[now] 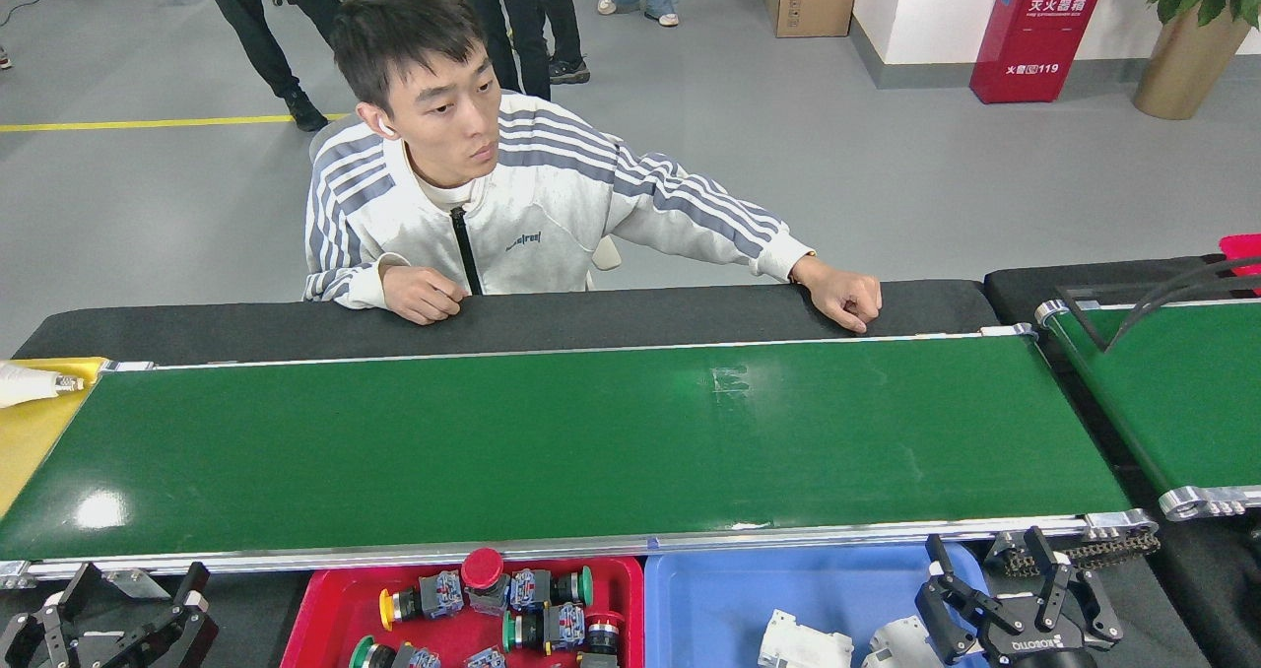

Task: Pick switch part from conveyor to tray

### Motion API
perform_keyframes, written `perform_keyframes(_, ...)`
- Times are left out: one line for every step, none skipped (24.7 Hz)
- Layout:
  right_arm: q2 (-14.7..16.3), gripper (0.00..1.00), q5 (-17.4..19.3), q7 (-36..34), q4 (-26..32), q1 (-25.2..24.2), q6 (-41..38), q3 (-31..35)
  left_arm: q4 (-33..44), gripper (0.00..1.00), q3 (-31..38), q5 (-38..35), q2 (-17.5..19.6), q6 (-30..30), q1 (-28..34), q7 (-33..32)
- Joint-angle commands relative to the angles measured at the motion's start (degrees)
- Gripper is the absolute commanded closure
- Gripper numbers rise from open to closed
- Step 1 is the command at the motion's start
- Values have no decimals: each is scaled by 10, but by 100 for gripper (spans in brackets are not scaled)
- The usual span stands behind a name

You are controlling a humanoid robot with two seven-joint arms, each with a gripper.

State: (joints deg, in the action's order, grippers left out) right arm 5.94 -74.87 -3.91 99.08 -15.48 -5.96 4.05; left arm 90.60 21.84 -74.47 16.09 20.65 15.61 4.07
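The conveyor [552, 446], a long glossy dark-green belt with silver rails, spans the view and carries nothing. Several switch parts [512, 594] with red, green and yellow buttons lie in the red tray [330, 619] just below the belt's near rail. My left gripper [138, 584] sits open at the bottom left, below the belt's near-left corner, holding nothing. At the bottom right my right gripper [985, 555] stands open and empty over the right edge of the blue tray [709, 599].
White and grey parts [847, 643] lie in the blue tray. A person leans on the black padded far edge, hands [852, 303] beside the far rail. A second green belt [1172, 392] lies at the right, and a yellow tray [39, 432] at the left end.
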Motion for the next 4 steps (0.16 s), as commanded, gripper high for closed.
perform_keyframes(-2, 0, 1, -5, 16, -6, 2, 3, 3, 0, 5, 0, 8, 6, -4, 2)
perform_keyframes(-4, 0, 1, -5, 16, -8, 3, 3, 3, 0, 5, -1, 8, 6, -3, 2)
perform_keyframes(-8, 0, 1, -5, 17, -10, 3, 3, 3, 0, 5, -1, 8, 6, -2, 1)
perform_keyframes(-9, 0, 1, -5, 18, -10, 4, 3, 3, 0, 5, -1, 8, 6, -1, 1)
